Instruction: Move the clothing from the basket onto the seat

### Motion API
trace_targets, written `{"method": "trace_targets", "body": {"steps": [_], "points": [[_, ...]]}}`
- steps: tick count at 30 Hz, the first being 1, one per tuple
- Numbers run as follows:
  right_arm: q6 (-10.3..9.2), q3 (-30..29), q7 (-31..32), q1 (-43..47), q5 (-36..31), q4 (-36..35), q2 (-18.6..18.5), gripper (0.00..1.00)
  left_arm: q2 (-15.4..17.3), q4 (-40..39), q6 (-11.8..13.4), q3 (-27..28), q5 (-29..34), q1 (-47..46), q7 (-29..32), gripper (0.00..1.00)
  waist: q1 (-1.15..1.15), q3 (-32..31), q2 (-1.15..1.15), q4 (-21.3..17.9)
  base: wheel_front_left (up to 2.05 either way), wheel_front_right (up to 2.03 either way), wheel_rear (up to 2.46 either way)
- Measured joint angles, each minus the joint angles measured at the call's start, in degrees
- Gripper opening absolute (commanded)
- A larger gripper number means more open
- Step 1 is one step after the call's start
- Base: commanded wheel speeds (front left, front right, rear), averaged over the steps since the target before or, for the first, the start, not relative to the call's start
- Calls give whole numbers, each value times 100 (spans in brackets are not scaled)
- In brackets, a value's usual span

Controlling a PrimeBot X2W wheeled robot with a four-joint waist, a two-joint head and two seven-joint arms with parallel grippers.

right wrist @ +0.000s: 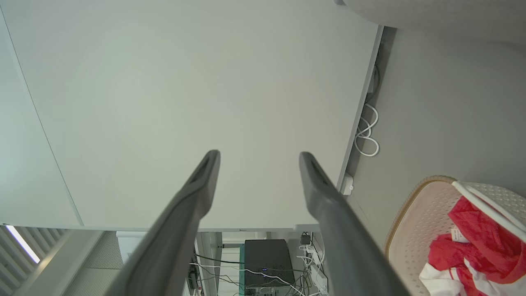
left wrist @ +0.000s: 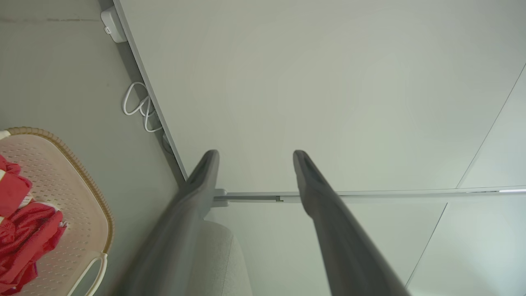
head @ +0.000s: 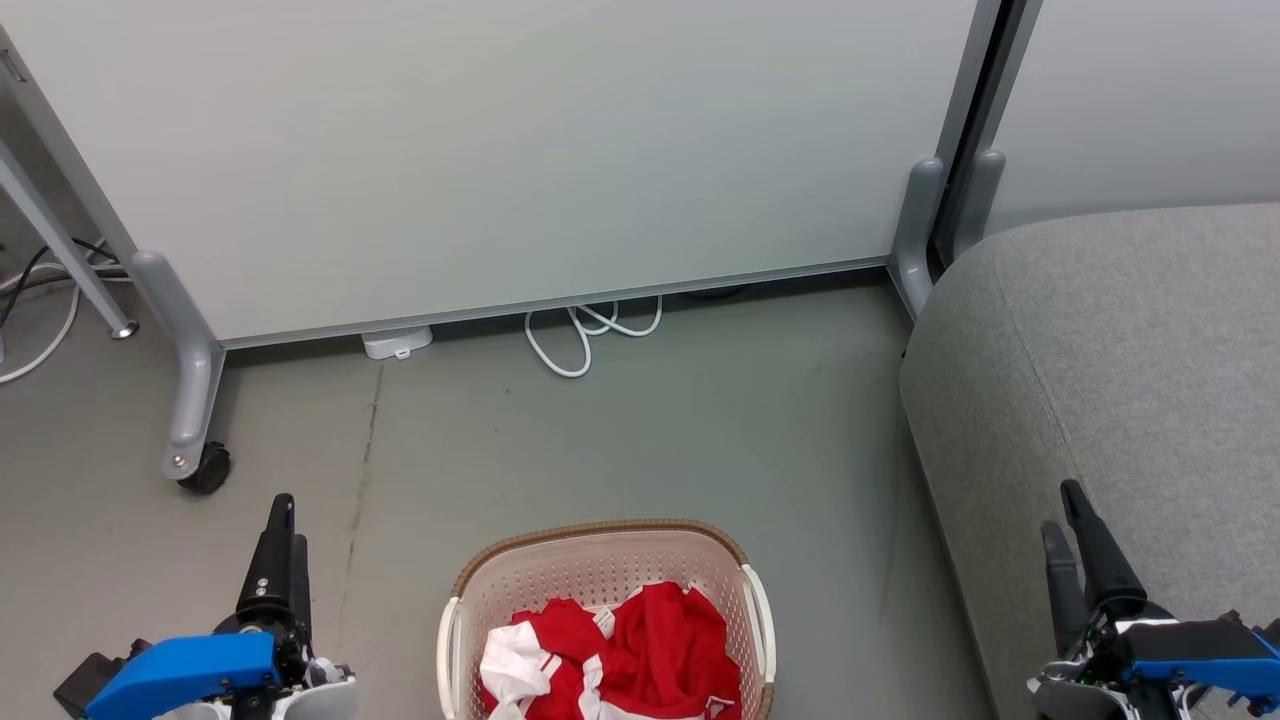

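Red clothing (head: 620, 650) with white panels lies crumpled in the cream perforated basket (head: 600, 570) on the floor at the bottom centre of the head view. The grey seat (head: 1130, 370) fills the right side. My left gripper (head: 285, 525) stands open to the left of the basket, holding nothing. My right gripper (head: 1062, 510) stands open over the seat's front edge, also holding nothing. The left wrist view shows the basket (left wrist: 88, 193) and clothing (left wrist: 24, 234) at its left, with the gripper (left wrist: 254, 158) open. In the right wrist view the basket (right wrist: 407, 230) and clothing (right wrist: 485, 242) sit at the lower right, the gripper (right wrist: 259, 160) open.
A pale partition panel (head: 500, 150) on grey castor feet (head: 195, 400) stands behind the basket. A white cable loop (head: 585, 335) and a small white box (head: 397, 342) lie at its base. Bare grey floor (head: 700, 430) separates the partition, basket and seat.
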Motion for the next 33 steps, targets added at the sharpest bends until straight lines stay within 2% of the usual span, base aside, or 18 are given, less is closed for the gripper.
{"method": "trace_targets", "body": {"steps": [13,24,33], "points": [[0,93,-325,-7,-1218,-250,0,100,5,-201,33,-88,1312,-81,-333,100,0,37,0,3,0,0,0],[0,231,-581,-8,-2606,-433,-1,100,14,-377,274,-377,2686,-112,-597,100,0,60,0,10,0,0,0],[1,345,-756,-8,-3433,-423,-1,100,19,-394,401,-646,3762,-119,-762,100,0,65,0,18,0,0,0]]}}
